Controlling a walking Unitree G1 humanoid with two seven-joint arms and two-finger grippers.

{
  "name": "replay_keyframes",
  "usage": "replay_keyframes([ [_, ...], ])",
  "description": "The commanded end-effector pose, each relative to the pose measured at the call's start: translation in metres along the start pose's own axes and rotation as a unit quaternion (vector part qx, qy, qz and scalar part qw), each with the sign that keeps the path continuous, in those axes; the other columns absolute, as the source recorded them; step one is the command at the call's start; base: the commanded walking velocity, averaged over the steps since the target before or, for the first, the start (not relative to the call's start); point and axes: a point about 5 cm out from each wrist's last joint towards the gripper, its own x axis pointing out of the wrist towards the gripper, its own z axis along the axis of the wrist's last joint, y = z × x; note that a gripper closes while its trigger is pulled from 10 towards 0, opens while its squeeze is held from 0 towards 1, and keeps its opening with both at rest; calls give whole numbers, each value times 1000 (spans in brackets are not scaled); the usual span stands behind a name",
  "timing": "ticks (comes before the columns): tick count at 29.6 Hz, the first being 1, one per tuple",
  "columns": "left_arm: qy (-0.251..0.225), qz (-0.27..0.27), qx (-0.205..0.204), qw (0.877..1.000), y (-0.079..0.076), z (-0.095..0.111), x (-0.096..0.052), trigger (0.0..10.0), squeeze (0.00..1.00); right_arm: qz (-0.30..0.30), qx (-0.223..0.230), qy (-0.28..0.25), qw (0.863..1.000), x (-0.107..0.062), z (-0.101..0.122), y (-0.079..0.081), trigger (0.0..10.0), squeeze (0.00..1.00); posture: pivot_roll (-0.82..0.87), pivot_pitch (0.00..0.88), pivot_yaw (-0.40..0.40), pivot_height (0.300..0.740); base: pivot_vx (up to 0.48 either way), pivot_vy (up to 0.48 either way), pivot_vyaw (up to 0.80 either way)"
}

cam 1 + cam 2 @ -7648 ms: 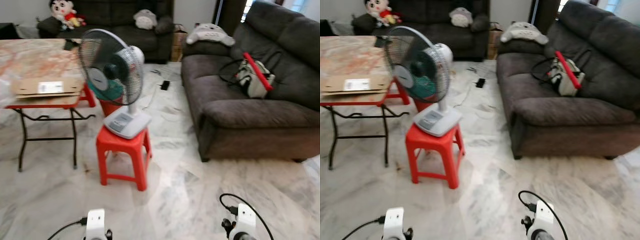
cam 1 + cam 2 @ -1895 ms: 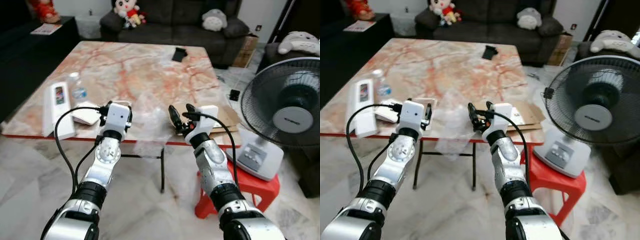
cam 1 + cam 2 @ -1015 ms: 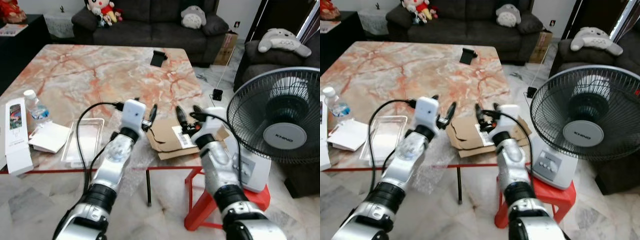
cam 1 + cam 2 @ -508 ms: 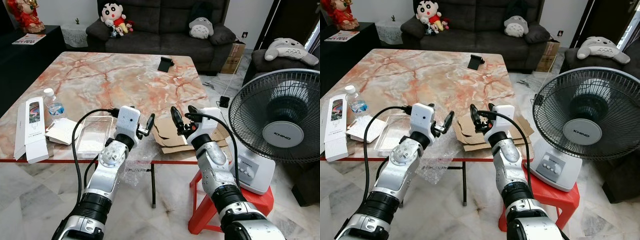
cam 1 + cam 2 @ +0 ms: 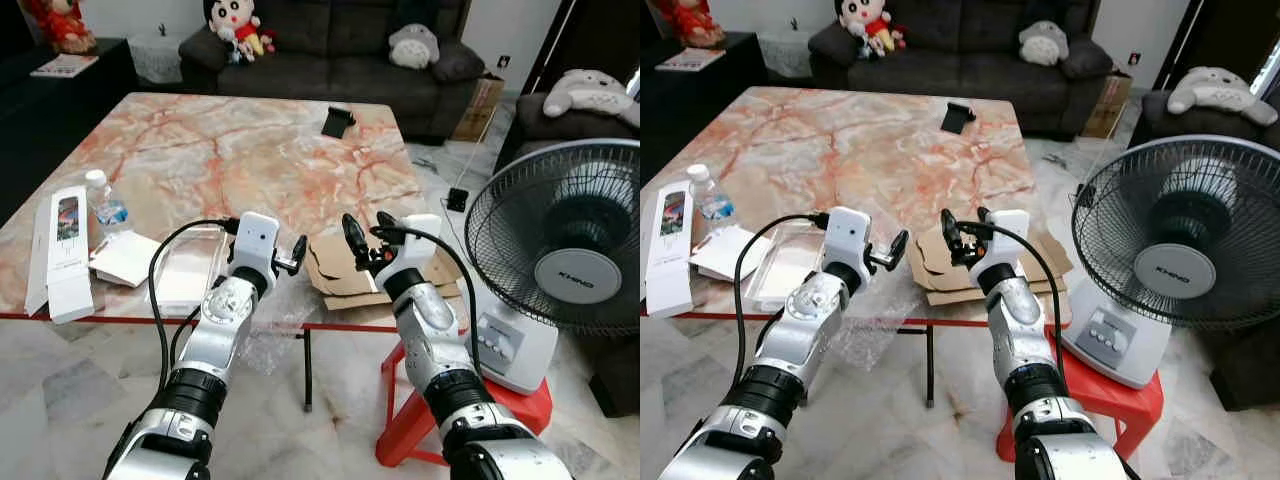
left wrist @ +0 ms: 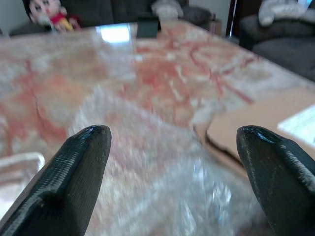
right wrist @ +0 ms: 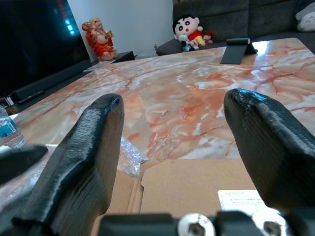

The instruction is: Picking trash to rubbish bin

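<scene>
Trash is what I'm after, and the piece I read as trash is a crumpled sheet of clear plastic wrap (image 5: 270, 325) draped over the near edge of the marble table (image 5: 220, 140), part of it hanging below the red rim.

Starting at my far left, a long white box (image 5: 58, 250) lies on the table with a small water bottle (image 5: 103, 205) just beside it and a white paper pad (image 5: 128, 258) next to that. A clear plastic tray (image 5: 190, 275) sits further right, near the table's edge.

My left gripper (image 5: 285, 258) is held out over that edge, just above the plastic wrap, its fingers spread wide; in the left wrist view the wrap (image 6: 162, 187) lies between the two fingertips (image 6: 81, 162) but I cannot tell whether they touch it.

To the right of the wrap lies flattened brown cardboard (image 5: 345, 270) with a white label. My right gripper (image 5: 365, 235) hovers over the cardboard, fingers likewise apart and holding nothing.

A black phone stand (image 5: 336, 121) sits at the far side of the table. On my right, a standing fan (image 5: 570, 260) rests on a red stool (image 5: 450, 410).
</scene>
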Motion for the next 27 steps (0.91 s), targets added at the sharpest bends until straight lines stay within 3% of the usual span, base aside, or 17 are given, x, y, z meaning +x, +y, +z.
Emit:
replay_keyframes([
  [1,15,-11,-20,1000,-4,-5,1,10000,0,4,-6,-6,1000,1,5,0,10000,0,-93,0,-79,740,0,0,0],
  [13,32,-59,-27,997,-18,-13,-2,10000,0,6,-8,-3,1000,2,5,-1,10000,0,-94,0,-85,740,0,0,0],
  [19,74,-37,6,997,-13,-23,-4,10000,0,7,-8,-2,1000,2,4,0,10000,0,-94,0,-85,740,0,0,0],
  [24,87,-26,7,996,-9,-27,-5,10000,0,7,-8,2,1000,2,2,1,10000,0,-94,0,-85,740,0,0,0],
  [25,88,-25,8,996,-9,-27,-5,9137,0,7,-8,2,1000,1,2,1,10000,0,-94,0,-85,740,0,0,0],
  [26,89,-22,9,996,-9,-27,-4,2549,0,7,-8,2,1000,1,2,0,10000,0,-94,0,-85,740,0,0,0],
  [27,90,-19,8,996,-9,-27,-4,0,0,7,-8,2,1000,1,2,0,10000,0,-94,0,-85,740,0,0,0],
])
